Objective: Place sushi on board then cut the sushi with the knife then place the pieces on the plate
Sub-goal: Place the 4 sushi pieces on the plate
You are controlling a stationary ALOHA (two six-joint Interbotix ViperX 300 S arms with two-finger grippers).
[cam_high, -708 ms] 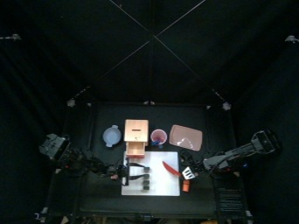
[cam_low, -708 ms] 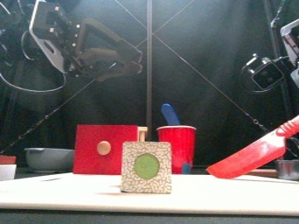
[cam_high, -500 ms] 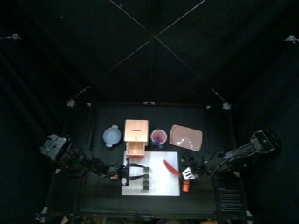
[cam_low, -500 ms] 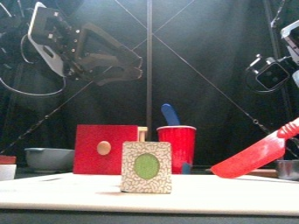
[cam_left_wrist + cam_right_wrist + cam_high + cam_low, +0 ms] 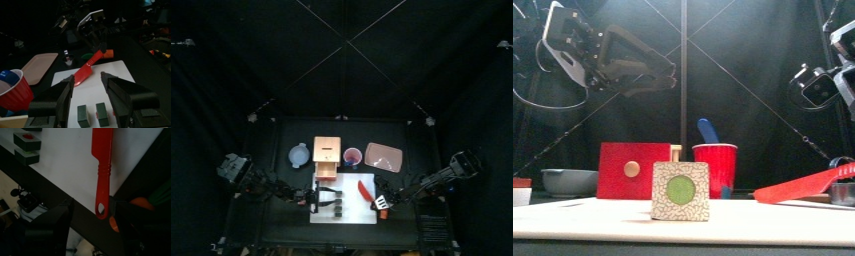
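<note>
The dark green sushi roll (image 5: 330,201) lies on the white board (image 5: 356,210), and its patterned end with a green centre (image 5: 680,191) faces the front. A red knife (image 5: 799,185) slants low over the board's right side, blade tip down and handle end (image 5: 101,208) between the fingers of my open right gripper (image 5: 92,206). No finger visibly presses on it. My left gripper (image 5: 87,80) hangs open high above the sushi blocks (image 5: 91,113), up at the left (image 5: 620,60) in the front view.
Behind the board stand the wooden box with a red drawer front (image 5: 636,170), a red cup (image 5: 716,167) holding a blue knife (image 5: 708,130), and the blue-grey bowl (image 5: 567,181). The pink tray (image 5: 384,155) lies back right. An orange and green toy (image 5: 145,203) sits by the board's right edge.
The red knife has sunk to a somewhat lower slant over the board, and the right gripper has opened. The left arm has barely moved.
</note>
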